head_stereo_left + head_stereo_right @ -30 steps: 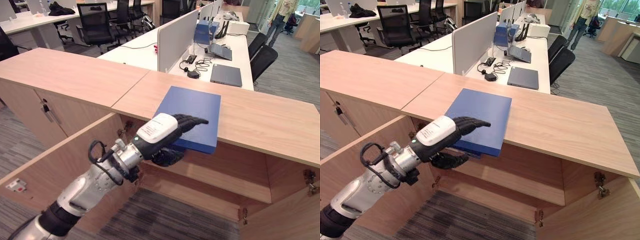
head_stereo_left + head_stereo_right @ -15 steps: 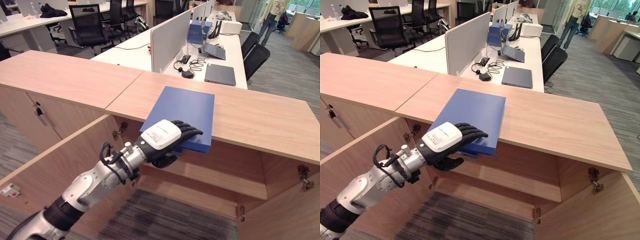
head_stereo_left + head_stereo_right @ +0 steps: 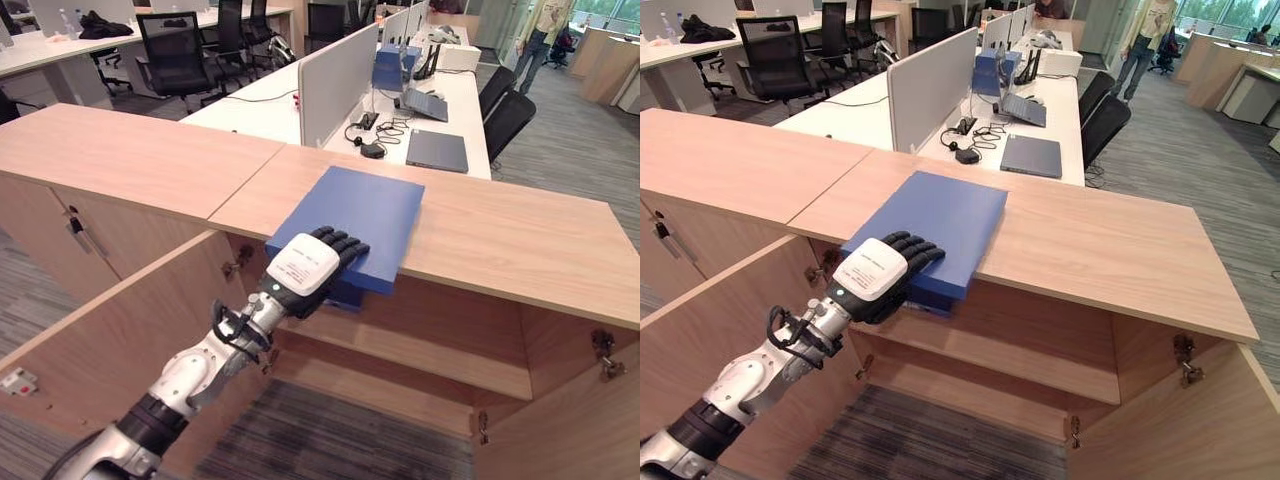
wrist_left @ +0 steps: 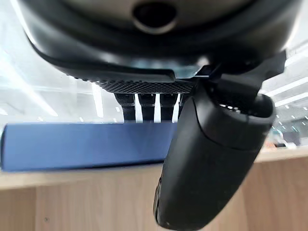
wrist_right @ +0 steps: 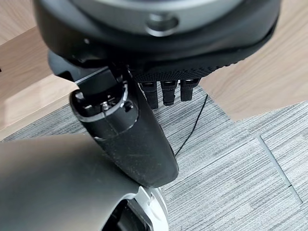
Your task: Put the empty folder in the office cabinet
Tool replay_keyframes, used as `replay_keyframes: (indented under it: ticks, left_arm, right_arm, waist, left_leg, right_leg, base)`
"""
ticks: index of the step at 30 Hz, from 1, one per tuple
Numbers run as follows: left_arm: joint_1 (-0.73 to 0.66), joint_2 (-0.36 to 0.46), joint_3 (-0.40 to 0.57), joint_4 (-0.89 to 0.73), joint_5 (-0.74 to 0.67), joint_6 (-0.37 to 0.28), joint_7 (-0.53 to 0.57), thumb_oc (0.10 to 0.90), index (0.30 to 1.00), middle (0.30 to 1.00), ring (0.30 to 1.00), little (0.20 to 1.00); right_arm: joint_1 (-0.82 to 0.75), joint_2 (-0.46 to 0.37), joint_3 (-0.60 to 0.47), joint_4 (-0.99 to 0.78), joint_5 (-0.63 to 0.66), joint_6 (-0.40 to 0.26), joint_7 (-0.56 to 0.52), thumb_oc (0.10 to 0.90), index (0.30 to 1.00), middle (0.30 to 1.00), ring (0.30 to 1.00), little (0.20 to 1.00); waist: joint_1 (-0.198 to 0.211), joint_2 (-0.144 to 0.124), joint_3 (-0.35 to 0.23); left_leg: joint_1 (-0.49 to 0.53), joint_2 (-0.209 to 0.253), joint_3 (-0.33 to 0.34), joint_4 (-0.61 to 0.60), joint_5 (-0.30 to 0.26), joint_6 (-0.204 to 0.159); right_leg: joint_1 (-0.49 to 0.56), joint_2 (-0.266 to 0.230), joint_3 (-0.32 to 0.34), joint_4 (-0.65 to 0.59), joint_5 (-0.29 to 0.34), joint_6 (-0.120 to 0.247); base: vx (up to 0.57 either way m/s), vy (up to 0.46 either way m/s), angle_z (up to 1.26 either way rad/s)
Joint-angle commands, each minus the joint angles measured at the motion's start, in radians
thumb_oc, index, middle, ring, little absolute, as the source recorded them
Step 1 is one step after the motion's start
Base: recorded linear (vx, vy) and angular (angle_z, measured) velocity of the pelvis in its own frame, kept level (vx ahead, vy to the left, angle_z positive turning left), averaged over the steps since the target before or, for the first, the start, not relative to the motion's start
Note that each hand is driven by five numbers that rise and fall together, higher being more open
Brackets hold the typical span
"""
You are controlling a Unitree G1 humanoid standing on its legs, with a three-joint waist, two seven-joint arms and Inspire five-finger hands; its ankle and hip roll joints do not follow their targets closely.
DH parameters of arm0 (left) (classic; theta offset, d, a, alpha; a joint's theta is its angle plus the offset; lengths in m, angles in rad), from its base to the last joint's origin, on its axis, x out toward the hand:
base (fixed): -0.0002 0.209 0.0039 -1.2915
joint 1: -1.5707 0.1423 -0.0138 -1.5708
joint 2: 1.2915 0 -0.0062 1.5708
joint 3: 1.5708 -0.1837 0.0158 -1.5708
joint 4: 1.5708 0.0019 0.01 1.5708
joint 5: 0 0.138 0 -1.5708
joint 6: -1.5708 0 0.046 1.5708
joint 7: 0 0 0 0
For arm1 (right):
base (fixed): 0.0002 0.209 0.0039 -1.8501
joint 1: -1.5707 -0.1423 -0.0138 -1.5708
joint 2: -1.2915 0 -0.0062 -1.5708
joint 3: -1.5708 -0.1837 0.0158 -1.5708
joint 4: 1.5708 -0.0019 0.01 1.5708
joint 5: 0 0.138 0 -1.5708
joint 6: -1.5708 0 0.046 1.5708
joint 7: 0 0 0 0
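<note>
We see the blue folder (image 3: 350, 216) flat on the cabinet top (image 3: 520, 240), its near end overhanging the open cabinet (image 3: 420, 350). Left hand (image 3: 305, 270) is open around that end — fingers (image 3: 338, 243) on top, thumb under. Right hand (image 5: 144, 139) hangs over the carpet — fingers loose, holding nothing.

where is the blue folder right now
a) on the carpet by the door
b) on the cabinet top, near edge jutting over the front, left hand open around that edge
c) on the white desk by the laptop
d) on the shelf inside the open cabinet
b: the blue folder lies on the cabinet top, its near edge past the front, with the left hand open around that edge, fingers above and thumb below.
</note>
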Motion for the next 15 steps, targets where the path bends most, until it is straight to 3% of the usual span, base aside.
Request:
replay_keyframes:
  ticks: [1, 11, 13, 15]
  left_arm:
    - [-0.127, -0.002, 0.062, 0.017, 0.039, 0.031, 0.078, 0.4, 0.3, 0.3, 0.3, 0.3]
    - [-0.112, -0.017, 0.05, 0.023, 0.007, 0.026, 0.122, 0.4, 0.3, 0.3, 0.3, 0.3]
    - [-0.113, -0.017, 0.045, -0.002, -0.026, 0.01, 0.092, 0.4, 0.3, 0.3, 0.3, 0.3]
    - [-0.105, -0.012, 0.051, -0.098, -0.158, -0.04, -0.004, 0.4, 0.3, 0.3, 0.3, 0.3]
  right_arm:
    - [-0.096, 0.078, 0.027, -0.054, 0.016, -0.04, -0.001, 0.8, 0.9, 0.9, 0.9, 0.9]
    - [-0.083, 0.137, 0.033, 0.002, 0.028, -0.05, -0.045, 0.8, 0.9, 0.9, 0.9, 0.9]
    - [-0.081, 0.133, 0.009, 0.021, 0.042, -0.049, -0.054, 0.8, 0.9, 0.9, 0.9, 0.9]
    - [-0.078, 0.122, -0.023, 0.03, 0.063, -0.046, -0.055, 0.8, 0.9, 0.9, 0.9, 0.9]
  waist:
    - [0.006, -0.055, -0.011]
    - [0.008, -0.056, -0.015]
    - [0.007, -0.052, -0.015]
    - [0.005, -0.046, -0.014]
  left_leg:
    - [-0.007, 0.044, 0.021, -0.01, -0.063, -0.046]
    - [0.0, 0.041, 0.025, -0.01, -0.067, -0.045]
    - [0.001, 0.04, 0.024, -0.01, -0.067, -0.044]
    - [0.003, 0.039, 0.022, -0.01, -0.068, -0.043]
  right_leg:
    - [0.037, 0.003, 0.039, -0.001, -0.051, 0.043]
    - [0.041, 0.004, 0.04, -0.001, -0.049, 0.045]
    - [0.041, 0.004, 0.039, -0.001, -0.048, 0.045]
    - [0.041, 0.003, 0.037, -0.001, -0.045, 0.046]
  base:
    - [0.0, 0.0, 0.0]
    - [0.0, -0.001, -0.01]
    - [0.0, 0.0, 0.0]
    - [0.0, 0.016, 0.0]
